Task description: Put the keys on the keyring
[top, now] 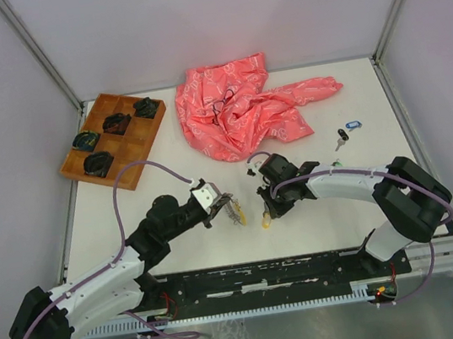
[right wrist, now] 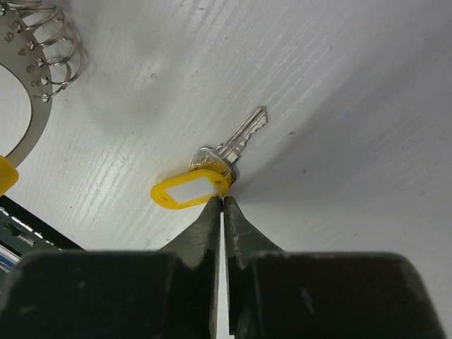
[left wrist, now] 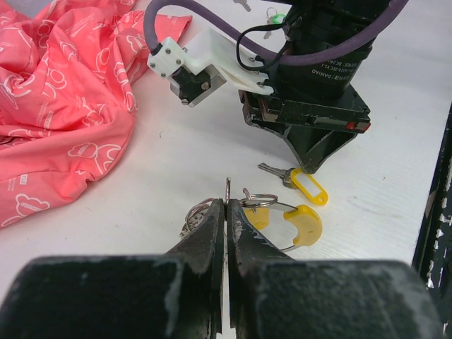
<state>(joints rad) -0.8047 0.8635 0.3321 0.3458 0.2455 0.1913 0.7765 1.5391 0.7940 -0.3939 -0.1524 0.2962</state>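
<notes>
left gripper (left wrist: 226, 209) pinches the keyring (right wrist: 39, 116) | right gripper (right wrist: 223, 205) pressed together at tag end of yellow key (right wrist: 187, 191); key lies on table (right wrist: 339, 106) near keyring | key looks tiny, light, likely slippery; grab tag

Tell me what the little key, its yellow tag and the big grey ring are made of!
Small silver key: probably metal; it is shiny grey with a cut, toothed edge.
Yellow oblong tag: looks like smooth glossy plastic, with a white label window that may be paper.
Large grey ring: seems to be flat matte metal stamped with numbers, carrying thin bright wire loops.
</notes>
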